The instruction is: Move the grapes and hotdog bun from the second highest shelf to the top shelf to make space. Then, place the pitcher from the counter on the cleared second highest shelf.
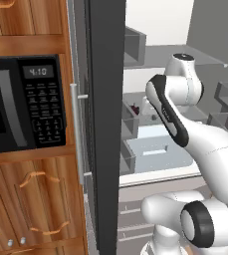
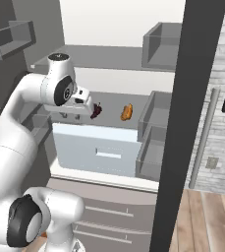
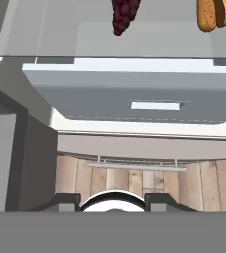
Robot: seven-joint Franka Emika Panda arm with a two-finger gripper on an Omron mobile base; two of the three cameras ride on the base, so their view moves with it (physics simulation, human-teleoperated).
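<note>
Wooden cabinets (image 1: 31, 199) and a black microwave (image 1: 21, 104) stand at nine o'clock of the open fridge. Nearer me, the white arm (image 2: 15, 133) bends up and reaches onto the grey second shelf (image 2: 114, 106), its gripper (image 2: 82, 106) with jaws spread wide, holding nothing. Just at its three o'clock lie the grapes (image 2: 96, 111); further along, the hotdog bun (image 2: 127, 112), its length running front to back. Above, the top shelf (image 2: 109, 59).

Open shelf space separates the grapes (image 2: 96, 110) and hotdog bun (image 2: 126, 112); door bins (image 2: 153, 129) crowd the right.
</note>
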